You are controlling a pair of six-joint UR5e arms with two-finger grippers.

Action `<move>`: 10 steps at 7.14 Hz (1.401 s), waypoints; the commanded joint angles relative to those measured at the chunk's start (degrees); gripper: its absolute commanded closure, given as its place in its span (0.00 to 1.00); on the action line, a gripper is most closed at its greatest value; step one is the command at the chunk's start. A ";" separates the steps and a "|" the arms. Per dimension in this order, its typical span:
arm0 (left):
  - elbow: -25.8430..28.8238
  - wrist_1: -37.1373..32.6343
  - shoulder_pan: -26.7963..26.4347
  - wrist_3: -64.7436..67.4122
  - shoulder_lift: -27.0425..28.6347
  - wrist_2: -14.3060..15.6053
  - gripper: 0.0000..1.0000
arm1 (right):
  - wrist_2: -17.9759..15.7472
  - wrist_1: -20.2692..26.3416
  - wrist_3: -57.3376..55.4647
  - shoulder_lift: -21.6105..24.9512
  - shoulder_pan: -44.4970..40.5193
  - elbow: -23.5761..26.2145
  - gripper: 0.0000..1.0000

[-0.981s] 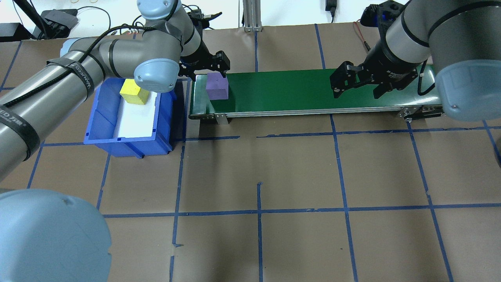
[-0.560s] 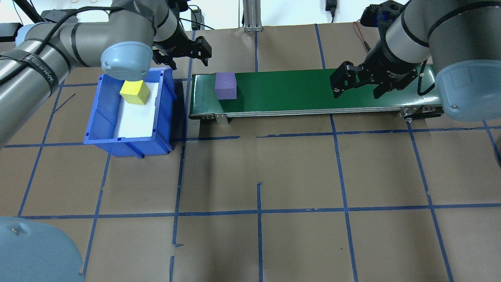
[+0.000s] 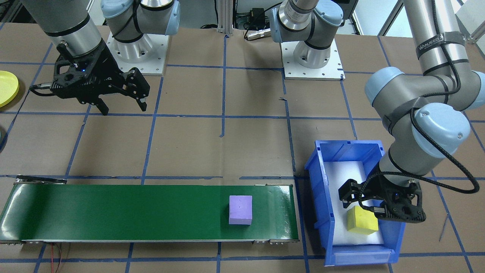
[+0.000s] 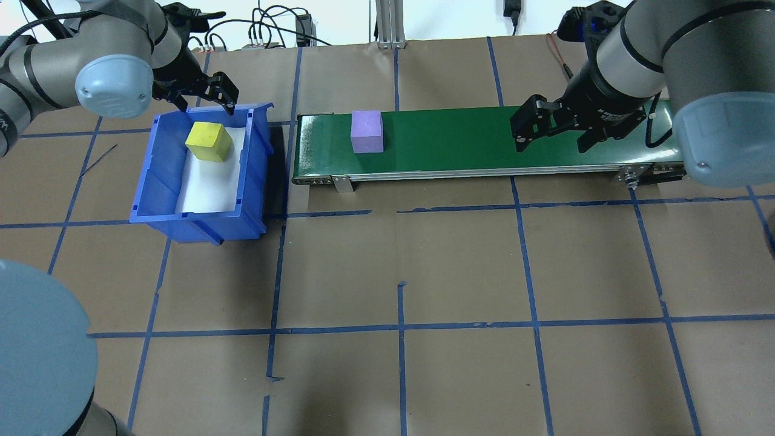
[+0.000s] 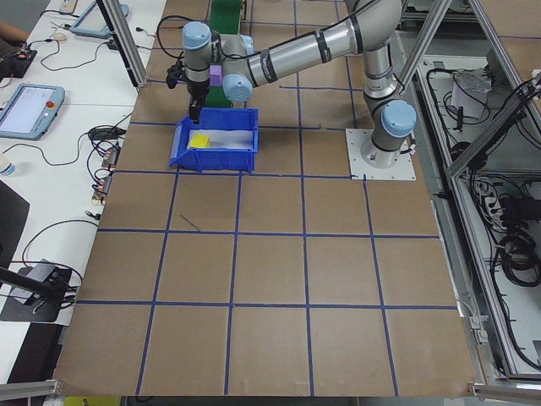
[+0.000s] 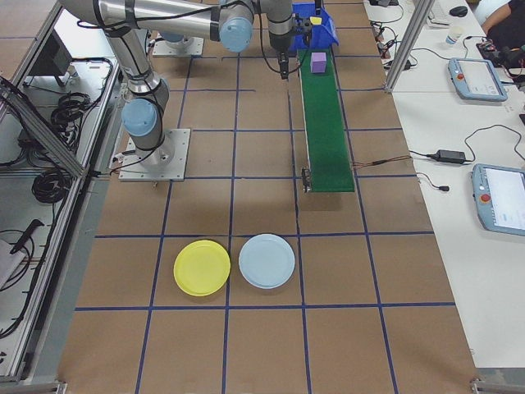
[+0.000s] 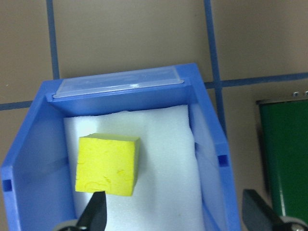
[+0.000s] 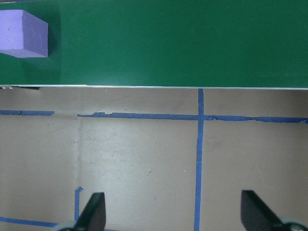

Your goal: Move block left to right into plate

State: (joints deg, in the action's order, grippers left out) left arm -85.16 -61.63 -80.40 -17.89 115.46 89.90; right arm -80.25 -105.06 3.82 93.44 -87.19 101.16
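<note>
A purple block (image 4: 367,131) (image 3: 240,209) rests on the green conveyor belt (image 4: 484,139) near its left end, and it also shows in the top left corner of the right wrist view (image 8: 24,33). A yellow block (image 4: 209,142) (image 7: 108,164) lies on white foam inside the blue bin (image 4: 151,181). My left gripper (image 4: 204,104) (image 7: 175,214) hangs open and empty above the bin's far end, over the yellow block. Open and empty too, my right gripper (image 4: 552,144) (image 3: 124,110) hovers by the belt's right end. The yellow plate (image 6: 202,268) (image 3: 7,89) lies on the table beyond the belt's right end.
A light blue plate (image 6: 267,261) lies beside the yellow one. The bin stands just off the belt's left end. Cables and operator desks with tablets (image 6: 479,80) run along the table's far side. Blue tape lines grid the brown table top.
My left gripper drew away from the purple block at the belt's left end and swung left over the bin. The purple block rode rightward along the belt. My right arm stayed still.
</note>
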 commanded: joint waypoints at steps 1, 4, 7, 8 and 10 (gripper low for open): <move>-0.43 0.29 2.00 -6.35 2.66 0.89 0.00 | 0.00 0.03 -0.04 -0.01 0.00 0.09 0.00; -1.32 0.37 2.00 -5.67 3.99 0.19 0.01 | 0.00 0.03 0.05 -0.02 0.00 0.09 0.00; -0.98 3.09 2.00 -5.93 5.04 0.45 0.02 | 0.00 0.03 0.05 -0.02 0.00 0.09 0.00; -1.41 3.79 2.00 -5.84 5.30 0.36 0.02 | 0.00 0.03 0.05 -0.02 0.00 0.09 0.00; -1.41 4.33 2.00 -5.93 5.66 0.54 0.02 | 0.00 0.03 0.05 -0.01 0.00 0.09 0.00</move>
State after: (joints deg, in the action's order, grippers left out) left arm -86.53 -57.62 -78.42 -23.76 120.94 90.31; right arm -80.24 -105.03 3.87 93.46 -87.19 101.25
